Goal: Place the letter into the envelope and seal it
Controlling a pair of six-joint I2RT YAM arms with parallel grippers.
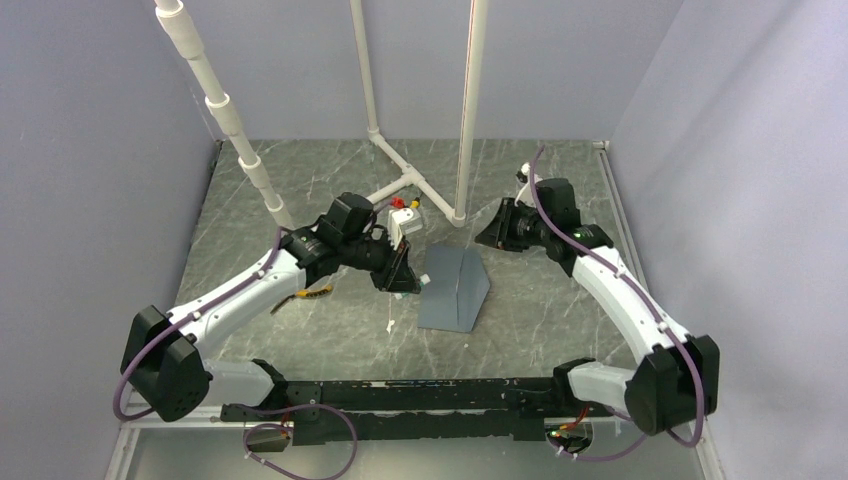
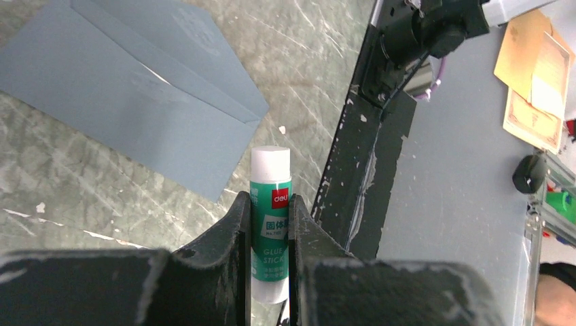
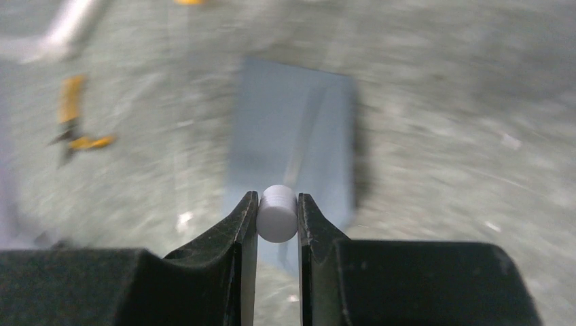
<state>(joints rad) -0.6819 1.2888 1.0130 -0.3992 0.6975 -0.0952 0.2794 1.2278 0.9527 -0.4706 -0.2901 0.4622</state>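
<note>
The left gripper [image 2: 270, 204] is clamped on a green-labelled glue stick [image 2: 270, 170], whose label reads only in the left wrist view. The right gripper [image 3: 277, 204] is closed on a small white cylinder [image 3: 277, 221], which only the blurred right wrist view shows. The blue-grey envelope [image 1: 455, 290] lies on the grey marbled table [image 1: 330, 330] between the two grippers. Tan bordered sheets [image 2: 533, 75] beyond the table's edge appear in the left wrist view alone, and where the letter is cannot be told.

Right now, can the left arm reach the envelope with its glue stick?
Probably yes: the left gripper holds the glue stick close beside the envelope, with only bare table between them.
</note>
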